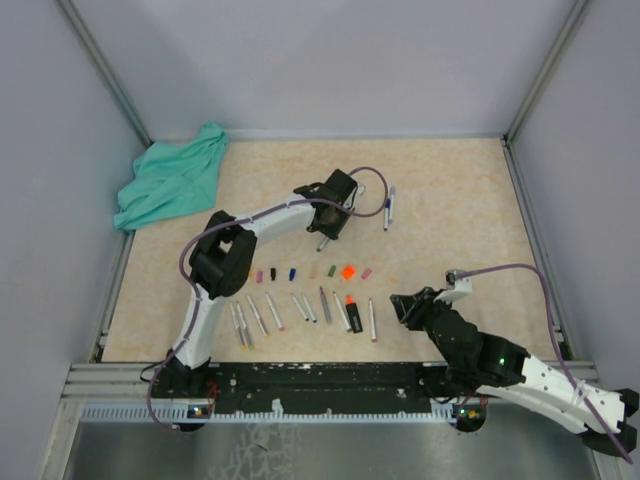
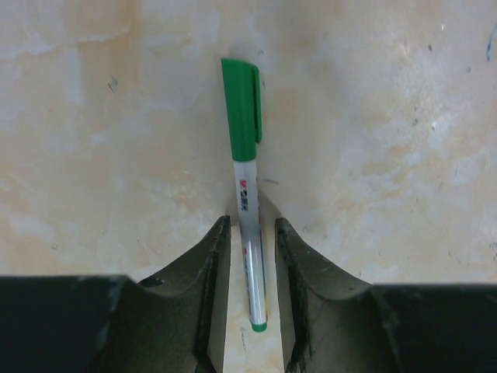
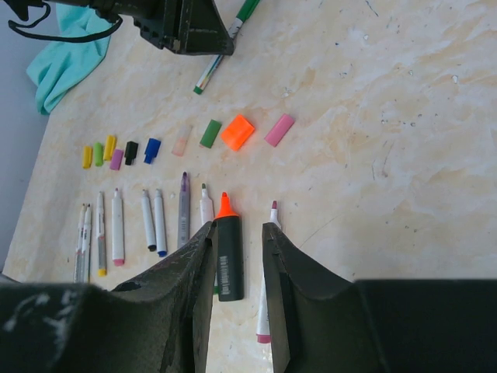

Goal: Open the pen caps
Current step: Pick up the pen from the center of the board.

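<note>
Jaws: your left jaws stand apart, straddling the green-capped pen (image 2: 248,233) with slim gaps; right jaws apart, empty, to the right of the orange highlighter (image 3: 228,260) | pen caps (image 1: 347,271): loose row mid-frame in your top view, just above the uncapped pens (image 1: 274,311) | green cap (image 2: 241,109): on its pen, upper centre, left wrist view

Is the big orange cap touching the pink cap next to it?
Apart. The right wrist view shows a strip of bare table between the orange cap and the pink cap.
</note>
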Controlling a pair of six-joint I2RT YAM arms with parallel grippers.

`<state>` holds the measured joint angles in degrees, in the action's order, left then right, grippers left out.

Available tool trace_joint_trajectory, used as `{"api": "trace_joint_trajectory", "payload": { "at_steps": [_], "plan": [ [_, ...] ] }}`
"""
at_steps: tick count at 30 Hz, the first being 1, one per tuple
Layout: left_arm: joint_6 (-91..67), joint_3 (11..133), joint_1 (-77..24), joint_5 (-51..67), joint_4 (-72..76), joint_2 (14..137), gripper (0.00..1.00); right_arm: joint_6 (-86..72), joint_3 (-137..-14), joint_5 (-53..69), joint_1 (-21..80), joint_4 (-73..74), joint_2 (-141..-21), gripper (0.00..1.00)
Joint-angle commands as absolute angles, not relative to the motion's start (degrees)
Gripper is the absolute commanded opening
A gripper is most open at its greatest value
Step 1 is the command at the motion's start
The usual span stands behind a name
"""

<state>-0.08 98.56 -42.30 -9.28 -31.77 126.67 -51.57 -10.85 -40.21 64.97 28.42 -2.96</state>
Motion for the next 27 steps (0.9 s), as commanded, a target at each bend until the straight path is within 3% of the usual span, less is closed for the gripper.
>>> {"api": "trace_joint_trajectory", "payload": {
  "at_steps": [1, 6, 9, 15, 19, 23, 27],
  "plan": [
    [0.53, 104.09, -41.05, -6.35, -34.86, 130.5, 0.31, -51.19, -12.3, -41.22, 64.69, 27.47, -2.46, 0.3],
    [0.39, 105.88, -40.96, -6.03, -36.2, 132.43, 0.19, -51.03, -12.35, -41.02, 64.62, 27.14, -2.51, 0.3],
    [0.23, 105.83, -40.87, -6.21, -36.13, 131.96, 0.0, -48.89, -12.56, -39.88, 64.68, 26.24, -2.55, 0.3],
    [-0.54, 102.7, -40.87, -6.97, -31.56, 123.77, 0.0, -38.85, -13.2, -31.57, 64.63, 18.72, -3.9, 0.31],
    [-1.7, 96.97, -40.87, -6.17, -25.76, 112.97, 0.0, -33.14, -14.84, -25.32, 64.68, 12.37, -8.85, 0.39],
    [-5.35, 87.4, -40.89, -2.74, -19.83, 100.27, 0.0, -29.18, -17.77, -19.39, 64.58, 6.11, -16.0, 0.5],
    [-11.14, 69.84, -40.85, 3.88, -8.69, 83.7, 0.0, -27.21, -20.03, -11.07, 64.68, -3.65, -22.35, 0.53]
  ]
}}
